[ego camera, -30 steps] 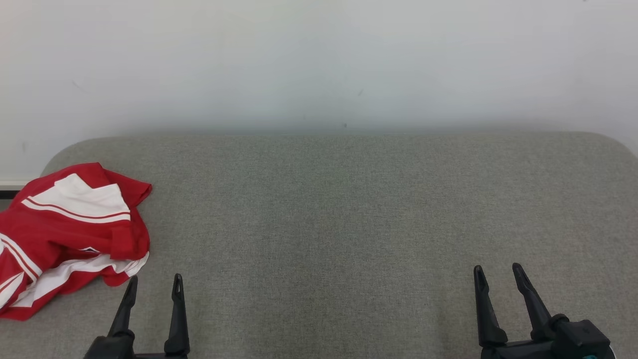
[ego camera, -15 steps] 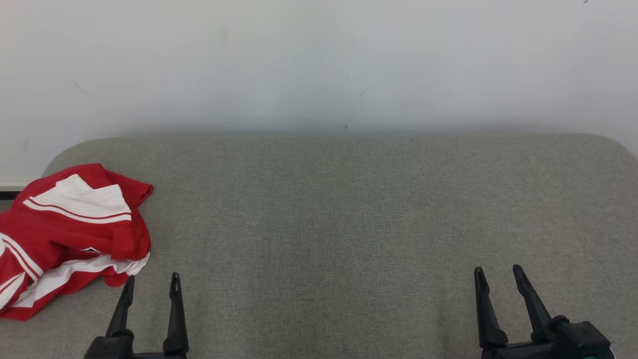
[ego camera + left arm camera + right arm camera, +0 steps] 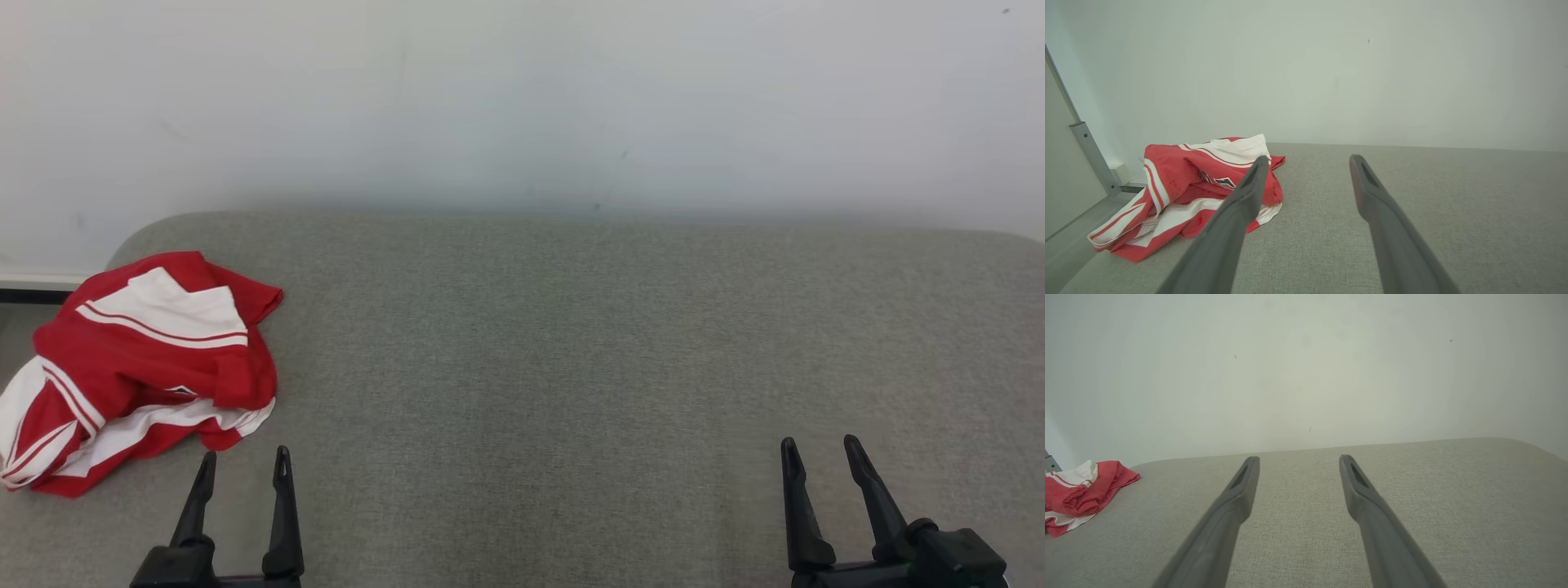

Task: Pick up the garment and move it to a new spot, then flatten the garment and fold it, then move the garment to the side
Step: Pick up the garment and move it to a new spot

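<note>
- The red-and-white garment [image 3: 147, 367] lies crumpled in a loose heap on the grey padded bench [image 3: 571, 351], at the bench's far-left corner, with its left part reaching the bench's left edge.
- The cloth is mostly red, with broad white panels and thin red and white stripes. In the left wrist view a dark printed mark shows in one of its folds, too small to read.
- The left gripper [image 3: 245, 454] hovers over the bench's near edge on the left side. Its two dark fingers are spread wide with nothing between them.
- The left gripper's tips are in the air, well short of the heap on the bench, apart from it.
- The right gripper [image 3: 820, 442] hovers over the bench's near edge on the right side, well apart from the heap. Its fingers are spread wide and hold nothing.
- Both pairs of fingers point toward the bench's far edge.
- A plain pale wall [image 3: 522, 98] rises directly behind the bench's far edge.
- A grey metal post [image 3: 1090, 159] stands tilted in the left wrist view, beyond the bench's left end.
</note>
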Available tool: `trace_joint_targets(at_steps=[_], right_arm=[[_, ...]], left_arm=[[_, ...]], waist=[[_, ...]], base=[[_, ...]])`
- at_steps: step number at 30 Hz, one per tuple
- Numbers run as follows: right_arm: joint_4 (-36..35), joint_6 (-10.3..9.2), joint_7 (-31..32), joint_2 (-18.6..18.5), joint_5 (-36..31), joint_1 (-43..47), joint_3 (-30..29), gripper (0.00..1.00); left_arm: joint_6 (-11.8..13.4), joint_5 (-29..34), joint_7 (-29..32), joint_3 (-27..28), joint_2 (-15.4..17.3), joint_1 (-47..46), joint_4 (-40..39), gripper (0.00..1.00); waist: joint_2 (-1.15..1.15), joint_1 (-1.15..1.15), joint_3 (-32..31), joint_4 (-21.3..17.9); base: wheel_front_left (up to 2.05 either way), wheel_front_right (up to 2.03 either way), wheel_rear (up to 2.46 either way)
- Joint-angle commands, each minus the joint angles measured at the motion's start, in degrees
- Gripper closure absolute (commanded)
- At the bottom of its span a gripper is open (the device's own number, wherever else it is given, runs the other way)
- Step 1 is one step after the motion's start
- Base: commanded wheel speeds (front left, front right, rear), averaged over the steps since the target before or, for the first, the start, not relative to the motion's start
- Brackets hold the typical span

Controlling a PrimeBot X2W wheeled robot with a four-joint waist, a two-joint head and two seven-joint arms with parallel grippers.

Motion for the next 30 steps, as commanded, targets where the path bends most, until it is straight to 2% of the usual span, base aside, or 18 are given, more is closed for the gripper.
trace_joint_targets(at_steps=[1,20,26,30], right_arm=[[-0.2,-0.12,-0.1,0.0,0.5,0.6,0.0,0.0],[-0.4,-0.12,-0.1,0.0,-0.1,0.3,-0.4,0.0],[-0.3,-0.12,-0.1,0.0,-0.3,0.2,0.3,0.0],[0.3,-0.12,-0.1,-0.1,-0.8,-1.2,1.6,0.0]], left_arm=[[0.2,-0.1,-0.4,0.1,0.3,-0.5,0.2,0.0],[1.7,-1.5,-0.3,0.6,0.3,-0.3,0.1,0.0],[2.4,-1.8,-0.7,1.2,0.1,0.1,0.9,0.0],[3.4,-2.4,-1.0,2.4,-0.1,0.7,0.4,0.0]], waist=[[0.0,0.0,0.2,1.8],[0.0,0.0,2.4,21.0],[0.0,0.0,2.6,25.3],[0.0,0.0,3.5,25.8]], base=[[0.0,0.0,0.0],[0.0,0.0,0.0],[0.0,0.0,0.0],[0.0,0.0,0.0]])
